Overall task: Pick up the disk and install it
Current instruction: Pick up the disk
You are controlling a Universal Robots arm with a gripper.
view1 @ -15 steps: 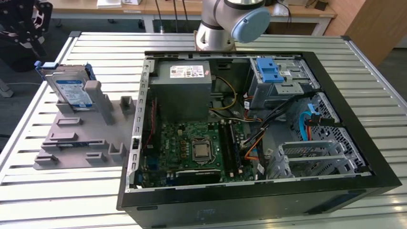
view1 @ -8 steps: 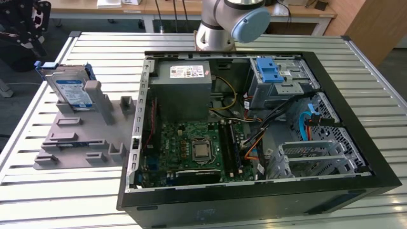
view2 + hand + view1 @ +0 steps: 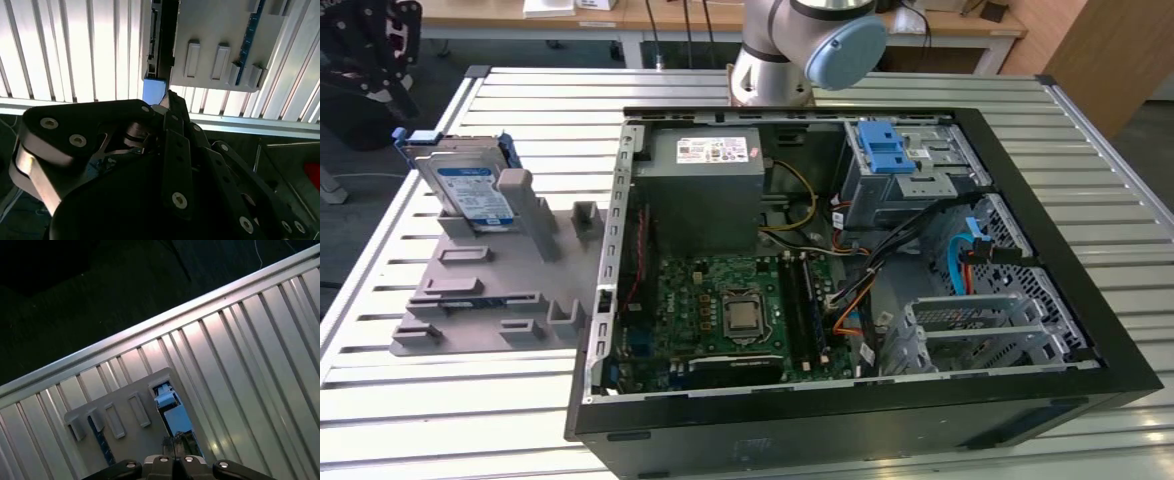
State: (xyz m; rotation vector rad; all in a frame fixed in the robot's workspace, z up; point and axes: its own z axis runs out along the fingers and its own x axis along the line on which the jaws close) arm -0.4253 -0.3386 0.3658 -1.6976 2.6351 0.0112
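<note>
Standing on edge in the grey holder (image 3: 494, 275), at the exterior view's left, the disk (image 3: 464, 190) faces its label nearward, with its top edge running left-right. The gripper (image 3: 167, 100) hangs just above it, fingers pressed together on nothing.

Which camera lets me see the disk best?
The exterior view. There the disk stands upright in the grey holder, with its blue-and-white label facing the camera. Both wrist views look at it from a steep angle, so they show it as a narrow sliver with some blue.
</note>
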